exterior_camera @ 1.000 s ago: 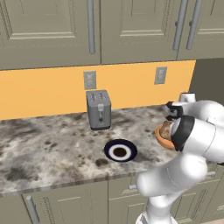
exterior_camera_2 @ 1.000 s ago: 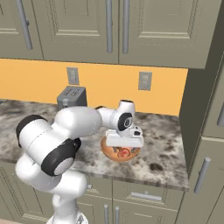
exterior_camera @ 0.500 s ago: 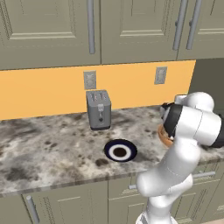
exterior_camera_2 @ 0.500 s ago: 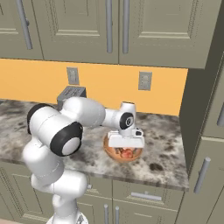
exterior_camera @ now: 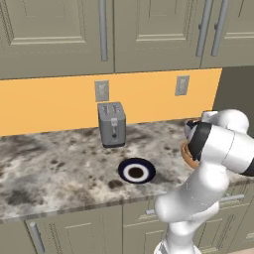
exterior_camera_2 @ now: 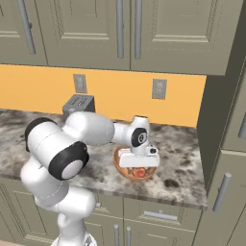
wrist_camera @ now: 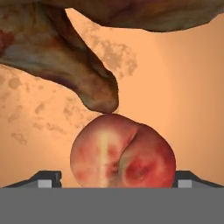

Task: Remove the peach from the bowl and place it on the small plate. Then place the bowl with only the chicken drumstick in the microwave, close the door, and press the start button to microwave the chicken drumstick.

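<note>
The peach (wrist_camera: pixel 122 153), round and reddish-orange, lies on the floor of the orange bowl (wrist_camera: pixel 188 87) in the hand view. It touches the end of the brown, lumpy chicken drumstick (wrist_camera: pixel 65 57) behind it. My gripper (wrist_camera: pixel 117 180) is open, with one fingertip on each side of the peach. In the right base view the gripper (exterior_camera_2: pixel 138 168) reaches down into the bowl (exterior_camera_2: pixel 121 169), where the peach (exterior_camera_2: pixel 141 172) shows red. The small plate (exterior_camera: pixel 136 171), navy-rimmed, lies on the counter to the left of the bowl (exterior_camera: pixel 184 151), which my arm mostly hides. The microwave is out of view.
A grey toaster (exterior_camera: pixel 112 124) stands at the back of the counter by the orange wall, behind the plate. Beige upper cabinets (exterior_camera: pixel 104 30) hang overhead. A tall cabinet side (exterior_camera_2: pixel 216 120) closes off the counter right of the bowl. The counter's front edge (exterior_camera_2: pixel 158 192) runs just before the bowl.
The hand has sunk lower into the bowl, and the arm's elbow has swung round. The bowl has shifted a little to the right; the plate and toaster have stayed where they were.
</note>
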